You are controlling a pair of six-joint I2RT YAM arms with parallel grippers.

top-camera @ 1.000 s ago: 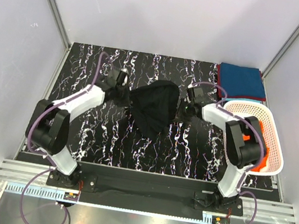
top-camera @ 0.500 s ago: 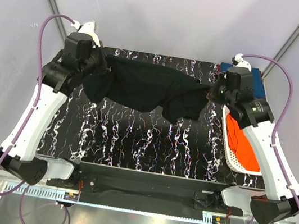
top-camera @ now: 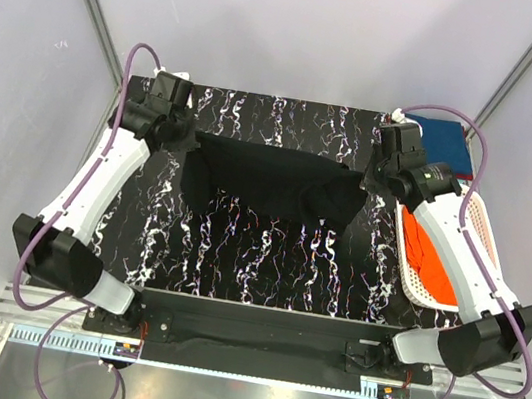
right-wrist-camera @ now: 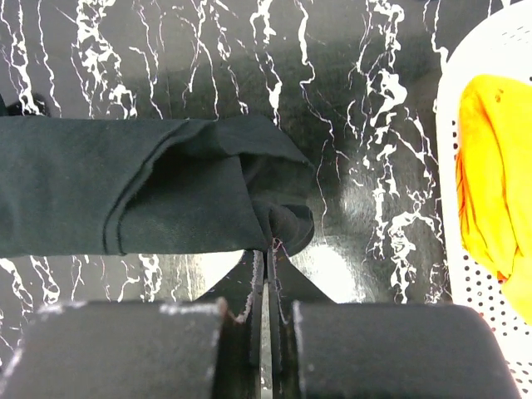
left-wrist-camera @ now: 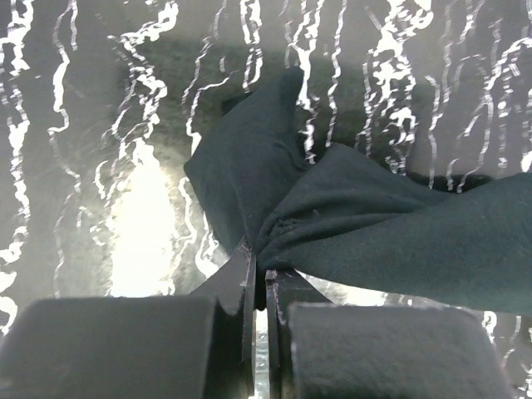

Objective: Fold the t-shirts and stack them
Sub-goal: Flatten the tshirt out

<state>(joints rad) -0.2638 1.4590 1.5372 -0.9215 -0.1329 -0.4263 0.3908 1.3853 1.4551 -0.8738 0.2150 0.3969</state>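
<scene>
Your left claw (top-camera: 190,143) is pressed together on one bunched end of the black t-shirt (top-camera: 274,183), and your right claw (top-camera: 363,180) is pinching the opposite end in the same way. The shirt runs as a wide band from one claw to the other over the far half of the tabletop (top-camera: 266,260). In the left wrist view the cloth fans out right from the tips of the left claw (left-wrist-camera: 259,270). In the right wrist view a folded edge leads straight into the right claw (right-wrist-camera: 268,253). You cannot tell whether the sagging lower edge touches the tabletop. Just to the right of the right claw sits the white lattice basket (top-camera: 481,234) with the orange t-shirt (top-camera: 428,261) inside, and the right arm crosses above it. The teal-blue t-shirt (top-camera: 455,138) lies folded at the far right corner, partly hidden behind that arm. You have two claws, four shirts in view and one basket.
</scene>
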